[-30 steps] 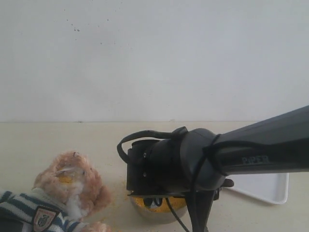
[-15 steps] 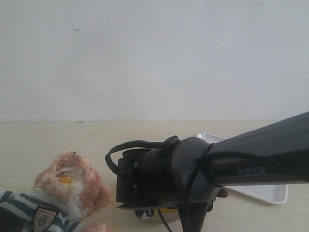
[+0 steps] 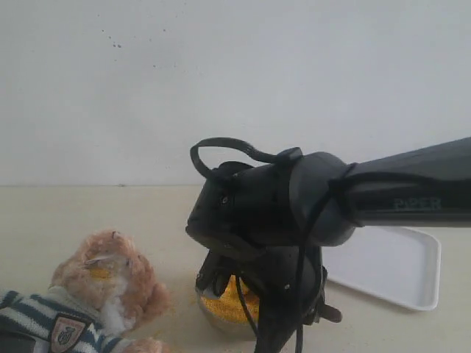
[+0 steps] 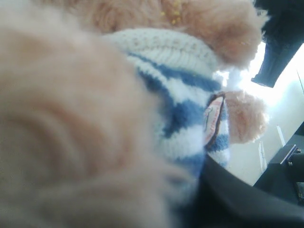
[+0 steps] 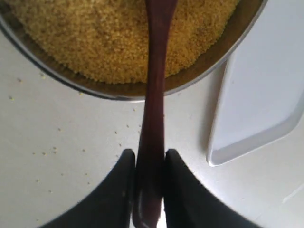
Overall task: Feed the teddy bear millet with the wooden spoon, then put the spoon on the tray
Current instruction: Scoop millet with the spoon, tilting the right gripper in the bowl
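One bear (image 3: 103, 287) lies at the front left of the table (image 3: 96, 213). Its head is toward the bowl (image 3: 221, 323), and its striped shirt and badge (image 3: 66, 332) are cut off by the picture's edge. A few yellow grains cling to its muzzle. The left gripper (image 4: 237, 204) shows only as a dark, blurred shape against the shirt, with fur pressed close to its camera. How far its fingers stand apart, and whether they hold the bear, cannot be told.

Just right of the bear's head, near the table's front edge, the bowl is heaped with millet (image 5: 109, 38). Loose grains dot the table around it. The right arm (image 3: 397, 202) reaches in from the right and bends down over the bowl. The two fingers (image 5: 118, 190) of the right gripper (image 5: 149, 159) are nearly closed, clamping the spoon (image 5: 153, 104) by its handle close to the tail end. The handle crosses the bowl's rim, and the spoon's head is over the millet. Whether it is dipped in is cut off from view.

Farther back, toward the table's right edge, the tray (image 3: 397, 276) lies flat. One corner is just beside the bowl but not touching it. A pale wall (image 3: 235, 88) rises behind the table's far edge.
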